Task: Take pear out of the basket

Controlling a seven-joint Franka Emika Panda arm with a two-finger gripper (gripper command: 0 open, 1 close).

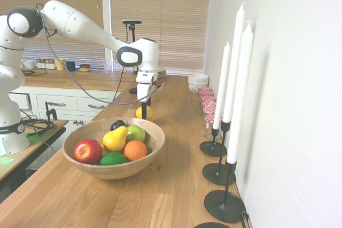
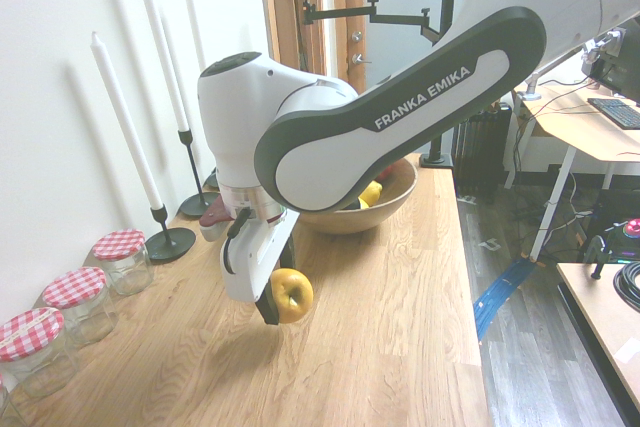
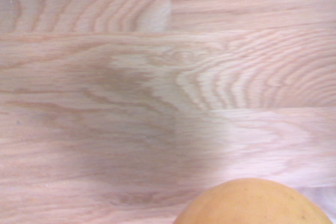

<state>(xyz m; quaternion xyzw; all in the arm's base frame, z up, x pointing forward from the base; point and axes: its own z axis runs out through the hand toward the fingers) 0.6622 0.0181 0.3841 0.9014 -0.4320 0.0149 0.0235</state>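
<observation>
fingers (image 2: pixel 280 299) clamped on the yellow apple (image 2: pixel 292 295), half hidden behind the basket (image 1: pixel 114 170) in one view

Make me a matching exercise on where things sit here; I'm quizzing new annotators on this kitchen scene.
Things:
1. yellow apple
2. red apple
3. white candles
4. red-lidded jars

Places:
A. in black holders along the wall
B. in the pincer, outside the basket
C. on the counter by the wall
D. inside the basket

Pairs: 1-B, 2-D, 3-A, 4-C
</observation>
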